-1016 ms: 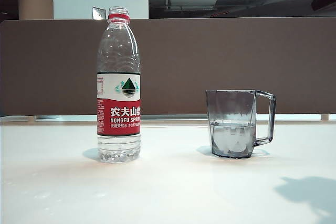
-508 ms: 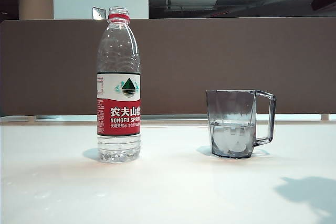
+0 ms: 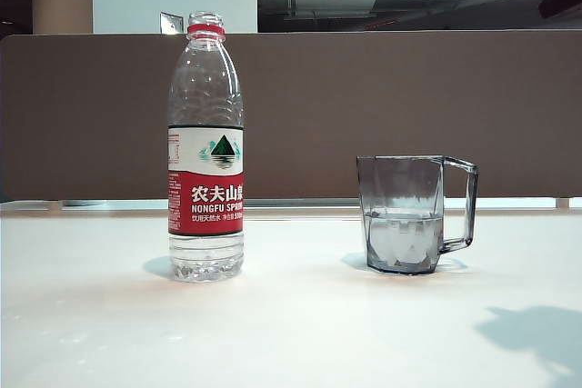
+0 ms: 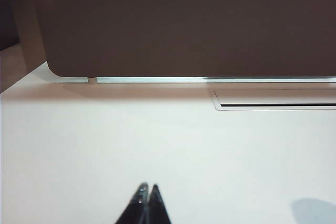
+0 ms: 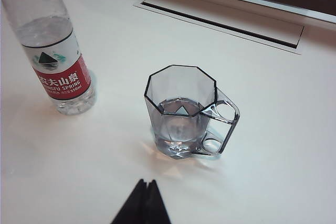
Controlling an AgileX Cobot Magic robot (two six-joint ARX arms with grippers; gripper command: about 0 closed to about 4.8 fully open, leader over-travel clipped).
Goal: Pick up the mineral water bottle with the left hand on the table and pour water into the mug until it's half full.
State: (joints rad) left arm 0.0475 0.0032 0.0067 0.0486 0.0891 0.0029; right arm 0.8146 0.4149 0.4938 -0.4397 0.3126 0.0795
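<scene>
A: Well, start with the biggest thing, the table [image 3: 291,333]. It's glossy white, and a few small droplets seem to lie on it in front of the bottle, though they're faint. A wet patch could let something slide.

B: And the bottle [image 3: 205,147]?

A: It stands upright on the table, uncapped, well to the left of the mug [image 3: 406,213] in the outside view. It's tall and narrow, and the open neck means any knock or tilt would spill what's left inside. It looks at least half full, with the water reaching just above the label, and it's easy to tip.

B: The mug, then?

A: Upright too, handle turned away from the bottle. Water [image 5: 177,109] already fills it to about the middle, by my reading. The real danger is more pouring, which would overshoot half.

B: Where are the claws?

A: The left hand [image 4: 145,190] hangs over bare table, fingertips pinched together with nothing between them; neither bottle nor mug shows in its camera. The right gripper [image 5: 146,184] is clenched empty as well, hovering on the near side of the mug.

B: So the risk there?

A: A clenched claw reaching for the bottle would shove it over unless it spreads first.
</scene>
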